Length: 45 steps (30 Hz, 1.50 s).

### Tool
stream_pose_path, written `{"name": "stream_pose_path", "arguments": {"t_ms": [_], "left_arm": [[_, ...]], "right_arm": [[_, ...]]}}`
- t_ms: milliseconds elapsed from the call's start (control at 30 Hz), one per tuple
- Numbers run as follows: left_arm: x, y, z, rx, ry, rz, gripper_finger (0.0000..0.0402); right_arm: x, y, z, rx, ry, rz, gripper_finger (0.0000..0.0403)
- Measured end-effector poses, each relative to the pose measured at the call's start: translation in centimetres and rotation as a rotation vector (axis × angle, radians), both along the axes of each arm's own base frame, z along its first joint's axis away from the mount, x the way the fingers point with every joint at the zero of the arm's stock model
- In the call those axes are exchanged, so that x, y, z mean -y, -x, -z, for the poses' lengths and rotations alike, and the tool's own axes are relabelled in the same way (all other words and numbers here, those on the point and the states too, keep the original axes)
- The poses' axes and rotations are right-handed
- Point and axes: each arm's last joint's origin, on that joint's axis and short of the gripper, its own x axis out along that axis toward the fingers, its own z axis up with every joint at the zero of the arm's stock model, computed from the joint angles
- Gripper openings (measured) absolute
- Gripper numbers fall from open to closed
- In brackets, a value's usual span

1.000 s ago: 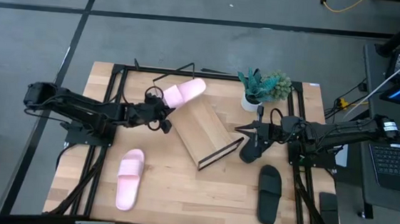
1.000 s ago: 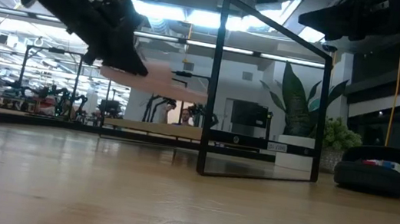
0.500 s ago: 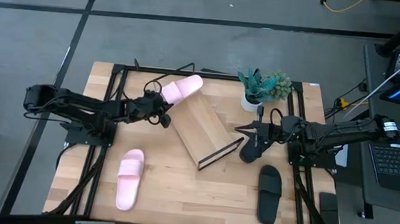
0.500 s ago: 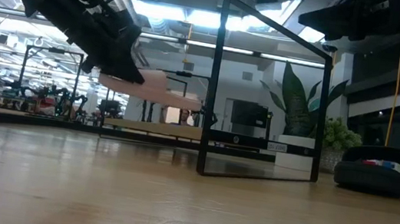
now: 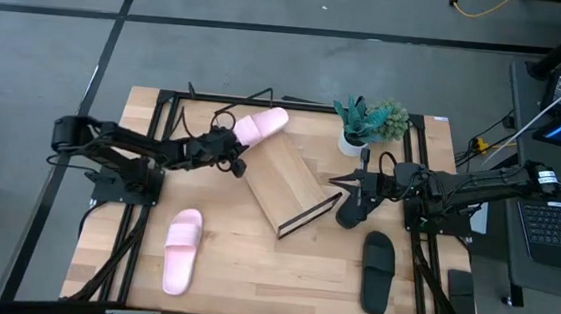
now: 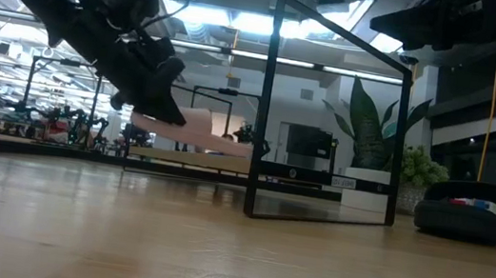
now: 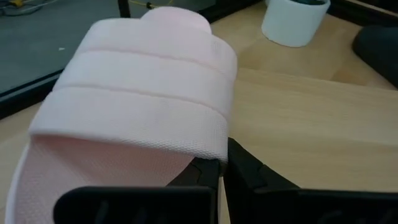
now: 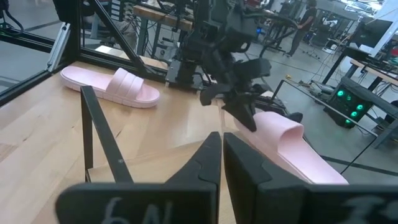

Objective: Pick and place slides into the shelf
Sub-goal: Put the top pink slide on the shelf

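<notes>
Gripping a pale pink slide (image 5: 261,125) — wide ribbed strap, open toe — the left pincer (image 5: 229,149) is clamped shut.

We see the shelf (image 5: 280,182) mid-counter (image 5: 282,267), one slide (image 5: 260,127) over its back-left end, another slide (image 5: 182,250) front-left, two slides (image 5: 377,272) right of it, and a plant (image 5: 360,125) behind.

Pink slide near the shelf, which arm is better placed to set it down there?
Left. Its tool is shut on the pink slide at the shelf's upper end.
</notes>
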Motion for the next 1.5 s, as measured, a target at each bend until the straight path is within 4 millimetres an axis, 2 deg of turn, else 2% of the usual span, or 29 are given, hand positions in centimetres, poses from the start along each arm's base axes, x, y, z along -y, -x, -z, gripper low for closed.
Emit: {"name": "stream_pose_path", "arguments": {"t_ms": [433,1500], "left_arm": [[-1.1,0.0,0.4,-0.017,-0.005,0.012,0.0000],[-1.2,0.5,0.9,-0.099,-0.026,-0.055,0.0001]], "right_arm": [[0.0,0.0,0.0,0.000,0.000,0.000,0.0021],[0.0,0.0,0.0,0.000,0.001,0.000,0.0021]]}}
